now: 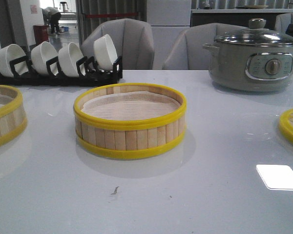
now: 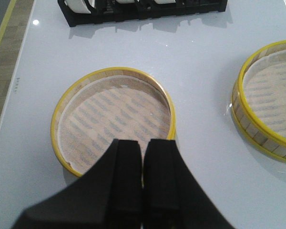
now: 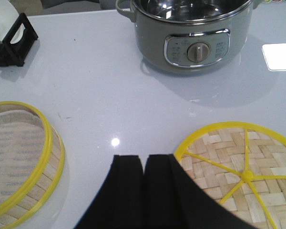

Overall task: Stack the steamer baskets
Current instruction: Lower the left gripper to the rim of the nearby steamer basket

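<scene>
One steamer basket [image 1: 129, 139] with pale slat walls, yellow rims and a paper liner stands mid-table. A second basket [image 1: 5, 122] is cut off at the left edge. The woven bamboo lid [image 1: 292, 127] lies flat at the right edge. Neither gripper shows in the front view. In the left wrist view my left gripper [image 2: 144, 143] is shut and empty, above the near rim of the left basket [image 2: 112, 71], with the middle basket [image 2: 239, 112] off to the side. In the right wrist view my right gripper [image 3: 144, 158] is shut and empty, over bare table between the lid [image 3: 238, 176] and the middle basket [image 3: 48, 143].
A black rack of white bowls [image 1: 58, 61] stands at the back left. A grey electric pot [image 1: 254, 58] with a glass lid stands at the back right, and shows in the right wrist view [image 3: 190, 33]. The table's left edge [image 2: 14, 86] runs close to the left basket.
</scene>
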Available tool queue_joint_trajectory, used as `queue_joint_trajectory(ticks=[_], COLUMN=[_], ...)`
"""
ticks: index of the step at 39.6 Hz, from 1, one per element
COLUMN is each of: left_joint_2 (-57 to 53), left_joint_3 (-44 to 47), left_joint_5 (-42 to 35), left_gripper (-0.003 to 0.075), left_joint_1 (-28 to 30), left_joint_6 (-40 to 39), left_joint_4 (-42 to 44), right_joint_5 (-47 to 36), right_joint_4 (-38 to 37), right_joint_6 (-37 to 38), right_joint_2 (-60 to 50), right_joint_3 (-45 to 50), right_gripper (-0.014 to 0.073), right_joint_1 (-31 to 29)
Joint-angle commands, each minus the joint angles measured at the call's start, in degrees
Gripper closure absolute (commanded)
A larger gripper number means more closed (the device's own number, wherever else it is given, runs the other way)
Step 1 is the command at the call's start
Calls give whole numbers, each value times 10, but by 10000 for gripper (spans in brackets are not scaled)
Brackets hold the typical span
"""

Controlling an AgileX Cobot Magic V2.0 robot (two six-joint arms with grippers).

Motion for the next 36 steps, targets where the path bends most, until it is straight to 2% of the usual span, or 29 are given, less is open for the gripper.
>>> queue_joint_trajectory(ticks=[1, 12, 15, 21, 23, 25, 30, 32, 36], left_joint_2=[-5, -5, -5, -5, -5, -3, 9, 18, 40], left_joint_3=[-21, -21, -21, -21, -21, -21, -21, -21, -21], left_joint_5=[-42, -37, -37, -37, -37, -37, -34, -29, -25], left_gripper=[634, 634, 634, 608, 566, 495, 272, 209, 179], left_joint_1=[-3, -3, -3, -3, -3, -3, -3, -3, -3], left_joint_6=[1, 1, -1, -9, -9, -9, -9, -9, -10], left_joint_4=[6, 6, 6, -2, -3, -3, -5, -7, -8], right_joint_5=[-53, -34, -34, -34, -34, -31, -20, -15, -12], right_joint_4=[3, 3, 3, -10, -10, -10, -10, -10, -10], right_joint_6=[0, 0, 0, 0, 0, 0, 0, 0, 0], right_joint_2=[1, 3, 3, 3, 3, 3, 3, 3, 3], right_joint_3=[-22, -22, -22, -22, -22, -22, -22, -22, -22], right_gripper=[566, 555, 475, 189, 153, 155, 161, 161, 161], right_joint_1=[0, 0, 0, 0, 0, 0, 0, 0, 0])
